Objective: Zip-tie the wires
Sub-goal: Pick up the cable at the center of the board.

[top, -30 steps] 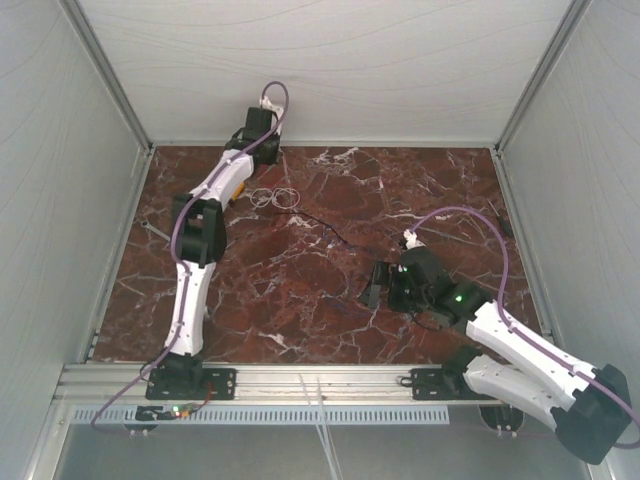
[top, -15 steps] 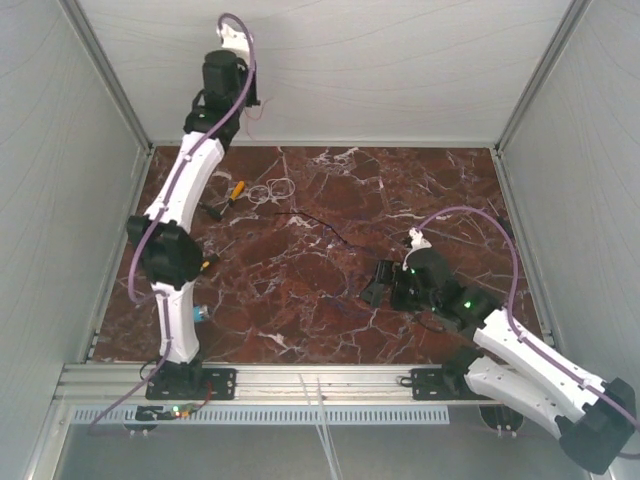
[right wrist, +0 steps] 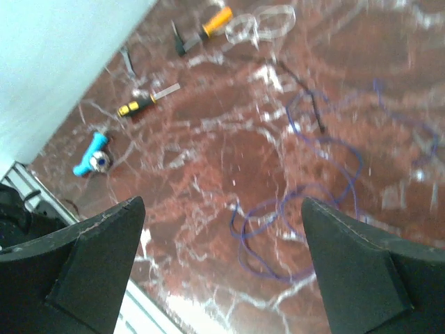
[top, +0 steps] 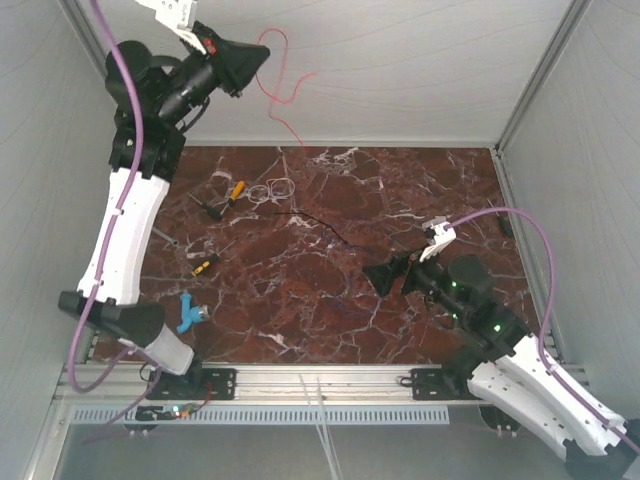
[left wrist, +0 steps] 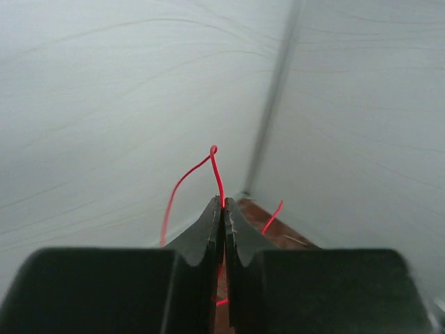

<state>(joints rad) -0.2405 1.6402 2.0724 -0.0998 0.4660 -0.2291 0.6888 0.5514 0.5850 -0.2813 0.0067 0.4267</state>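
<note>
My left gripper is raised high by the back wall, shut on a thin red wire that dangles in loops above the table's far edge. In the left wrist view the gripper is closed, with the red wire arching out of the tips. White wire loops lie on the marble at the back, also in the right wrist view. A thin black strand runs from them. My right gripper hovers open and empty above purple wire loops on the table.
An orange-handled tool lies by the white loops. A yellow-handled screwdriver and a blue tool lie at the left, both also in the right wrist view, the screwdriver and the blue tool. White walls enclose three sides.
My left arm has swung up and away from the table's back, lifting the red wire into the air and uncovering the tools on the left. My right arm has risen slightly.
</note>
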